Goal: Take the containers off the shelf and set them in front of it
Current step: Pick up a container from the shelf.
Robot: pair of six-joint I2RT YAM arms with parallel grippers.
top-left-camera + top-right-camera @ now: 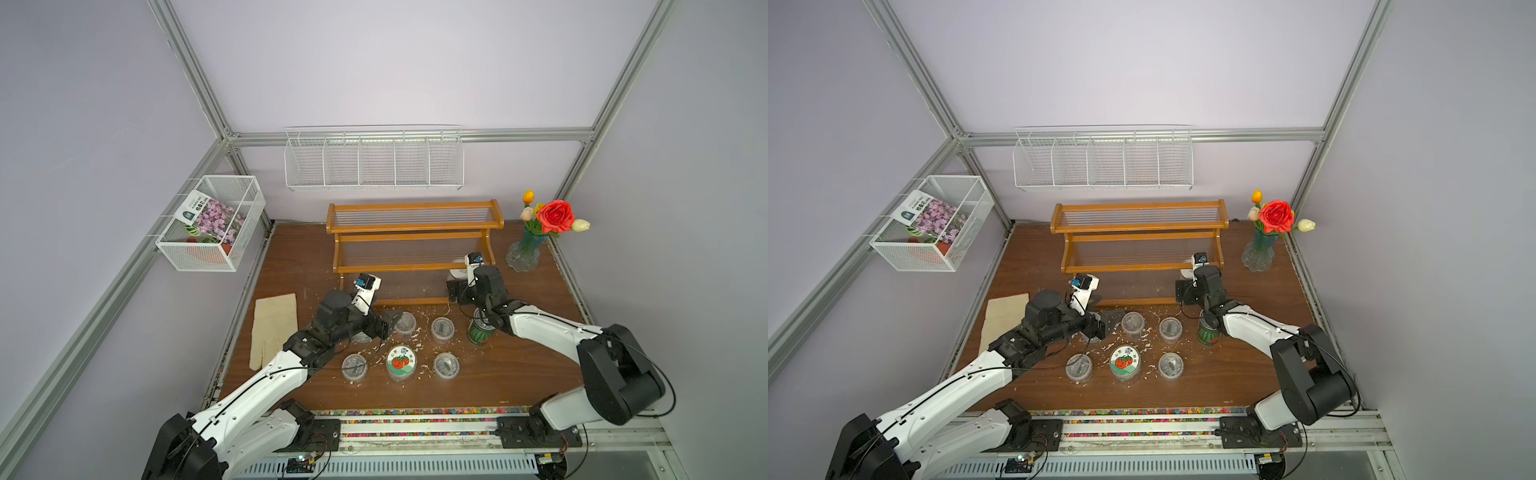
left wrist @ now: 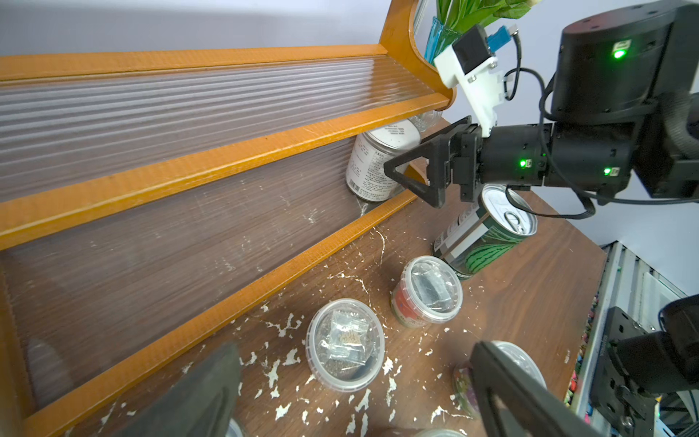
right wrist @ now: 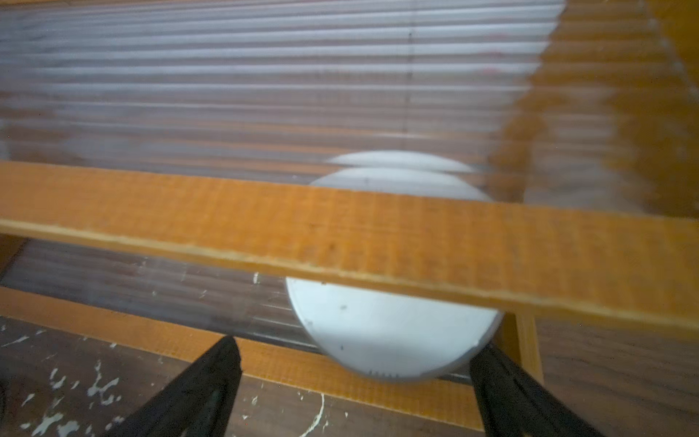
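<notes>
The brown table (image 1: 519, 374) carries everything. At the middle of its back edge stands the shelf (image 1: 415, 226), three stepped tiers of clear ribbed sheet in an orange wooden frame. The right arm (image 1: 552, 332) reaches to the shelf's right end. The left arm (image 1: 274, 370) reaches toward the table's middle.

The right fingers (image 3: 212, 378) are spread wide and grip nothing. They point in at the lowest tier, with their tips at its front rail. The white tin (image 3: 389, 329) stands on that tier at the right end, its top tucked under the middle tier's rail. It sits in line with the gap between the fingers, nearer one tip than the other. That tip is just beside the tin's wall, and whether it touches I cannot tell.

The left fingers (image 2: 212, 393) are wide open too, and empty. The back-middle cup (image 2: 344, 344) lies on the table well below and past their tips, in line with the gap.

The watermelon tin (image 1: 478, 332) stands upright in front of the shelf's right end, under the right arm. The tomato tub (image 1: 401, 362) sits nearer the front edge, with clear cups (image 1: 446, 365) on either side and two more, and a container partly hidden under the left arm, between it and the shelf. White flakes (image 2: 280, 330) lie scattered around them.
</notes>
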